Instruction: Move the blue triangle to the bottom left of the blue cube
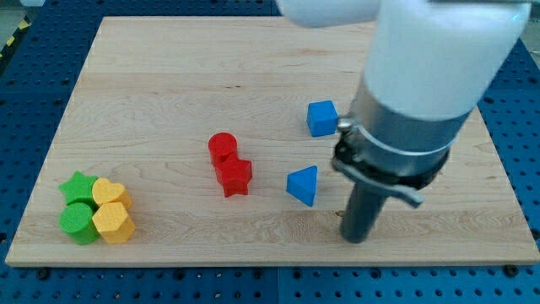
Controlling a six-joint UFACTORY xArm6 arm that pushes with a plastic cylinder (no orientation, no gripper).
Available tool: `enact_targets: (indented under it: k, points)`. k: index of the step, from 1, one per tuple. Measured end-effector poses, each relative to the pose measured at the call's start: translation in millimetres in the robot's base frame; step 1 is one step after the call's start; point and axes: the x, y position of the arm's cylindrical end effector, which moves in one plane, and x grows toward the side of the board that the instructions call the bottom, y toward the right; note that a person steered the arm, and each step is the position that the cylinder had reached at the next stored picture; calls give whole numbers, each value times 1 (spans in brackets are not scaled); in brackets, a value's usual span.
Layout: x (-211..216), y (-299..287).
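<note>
The blue triangle point(303, 185) lies on the wooden board point(169, 84), right of the board's middle. The blue cube point(321, 117) sits above it, slightly to the view's right, with a gap between them. My tip point(355, 238) rests on the board below and to the right of the blue triangle, not touching it. The arm's white and dark body covers the board's upper right part.
A red cylinder point(222, 148) and a red star point(234, 176) touch each other left of the triangle. At the bottom left, a green star point(78, 186), a green cylinder point(78, 222), a yellow heart point(109, 193) and a yellow hexagon point(113, 222) form a tight cluster.
</note>
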Motion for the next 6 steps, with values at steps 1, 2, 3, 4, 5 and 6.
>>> enact_targets:
  k: [1, 2, 3, 4, 5, 6]
  points:
    - [-16, -29]
    - [-57, -29]
    - [-70, -29]
    - [-66, -44]
    - [-57, -66]
    - [-88, -69]
